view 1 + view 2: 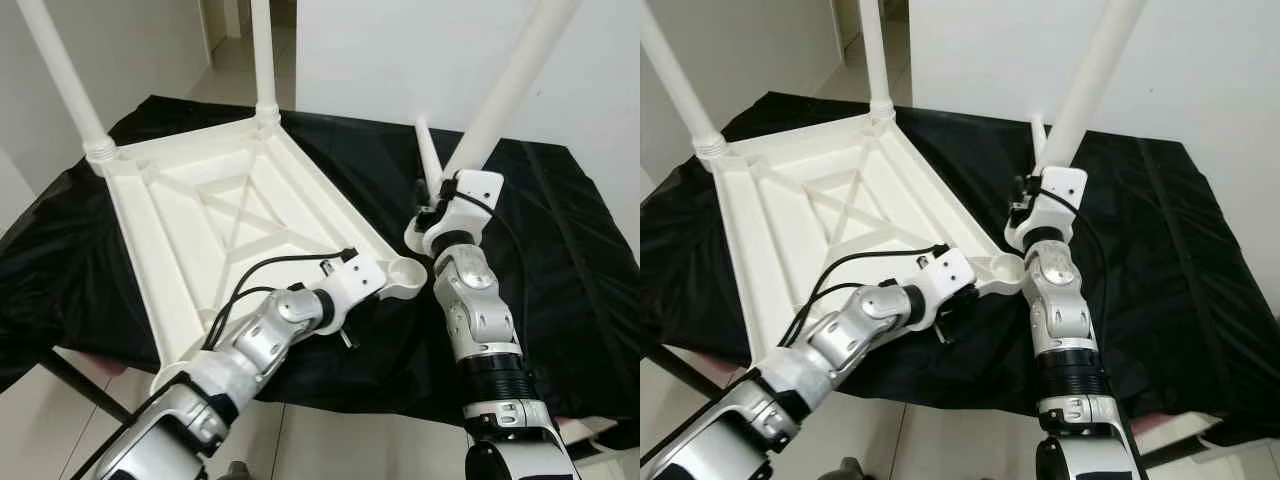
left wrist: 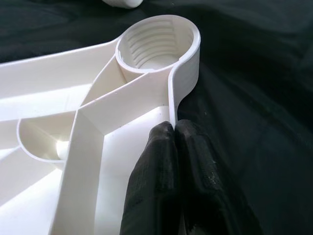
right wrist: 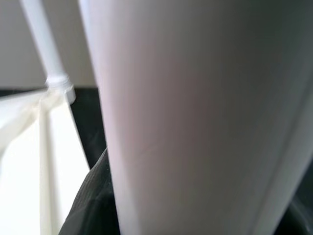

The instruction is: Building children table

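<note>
Two legs are in already. Left gripper [image 2: 172,128] pinches the tabletop [image 1: 190,225] rim shut, just behind the empty socket [image 2: 155,43]. Right gripper [image 1: 437,210] clutches a leg [image 1: 505,85]; next it must go into that socket.

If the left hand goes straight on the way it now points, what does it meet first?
Probably the threaded leg socket at the corner of the white tabletop. The left hand pinches the rim wall just short of that socket; the black cloth lies beyond it.
</note>
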Tool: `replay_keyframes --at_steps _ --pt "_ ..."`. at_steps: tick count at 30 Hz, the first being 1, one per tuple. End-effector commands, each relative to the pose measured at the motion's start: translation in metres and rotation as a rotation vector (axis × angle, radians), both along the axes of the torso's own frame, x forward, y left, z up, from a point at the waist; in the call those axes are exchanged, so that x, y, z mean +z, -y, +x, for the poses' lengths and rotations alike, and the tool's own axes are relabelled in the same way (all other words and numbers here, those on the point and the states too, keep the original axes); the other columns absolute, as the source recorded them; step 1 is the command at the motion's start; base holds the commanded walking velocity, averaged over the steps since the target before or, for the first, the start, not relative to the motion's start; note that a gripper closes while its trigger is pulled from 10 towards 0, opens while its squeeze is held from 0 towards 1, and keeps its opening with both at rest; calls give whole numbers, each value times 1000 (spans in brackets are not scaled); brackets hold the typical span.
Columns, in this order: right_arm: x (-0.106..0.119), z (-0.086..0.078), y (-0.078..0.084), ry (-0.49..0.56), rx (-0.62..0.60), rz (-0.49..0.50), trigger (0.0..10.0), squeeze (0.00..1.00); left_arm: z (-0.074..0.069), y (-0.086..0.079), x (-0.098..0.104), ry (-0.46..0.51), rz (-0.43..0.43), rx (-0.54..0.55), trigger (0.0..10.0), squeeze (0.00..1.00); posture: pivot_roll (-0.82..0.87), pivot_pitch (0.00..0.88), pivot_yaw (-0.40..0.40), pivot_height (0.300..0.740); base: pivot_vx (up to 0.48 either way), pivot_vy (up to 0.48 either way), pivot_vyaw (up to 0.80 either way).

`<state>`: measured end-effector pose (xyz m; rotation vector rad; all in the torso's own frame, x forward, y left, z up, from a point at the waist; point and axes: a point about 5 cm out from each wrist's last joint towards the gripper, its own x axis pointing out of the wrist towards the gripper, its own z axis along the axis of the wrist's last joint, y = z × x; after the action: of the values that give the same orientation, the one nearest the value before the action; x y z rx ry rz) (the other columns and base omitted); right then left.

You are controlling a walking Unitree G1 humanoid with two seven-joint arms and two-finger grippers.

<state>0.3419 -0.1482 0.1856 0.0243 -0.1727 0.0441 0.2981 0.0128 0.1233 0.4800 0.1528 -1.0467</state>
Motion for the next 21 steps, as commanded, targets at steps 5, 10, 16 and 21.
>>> replay_keyframes --at_steps 5,10,16,21 --pt "-2 -2 -4 -8 48 -33 10000 0 -14 -14 -26 -115 94 -98 10000 0 91 44 -10 740 0 0 0" --pt "-8 -5 -8 -28 94 -64 10000 0 -22 -24 -29 -123 111 -129 10000 0 99 44 -20 740 0 0 0" --pt "-8 -4 -13 -26 140 -76 10000 0 -27 -31 -31 -121 125 -144 10000 0 110 38 -33 740 0 0 0" --pt "-13 -11 -21 -33 227 -102 10000 0 -24 -31 -27 -104 121 -126 10000 0 111 33 -38 740 0 0 0"
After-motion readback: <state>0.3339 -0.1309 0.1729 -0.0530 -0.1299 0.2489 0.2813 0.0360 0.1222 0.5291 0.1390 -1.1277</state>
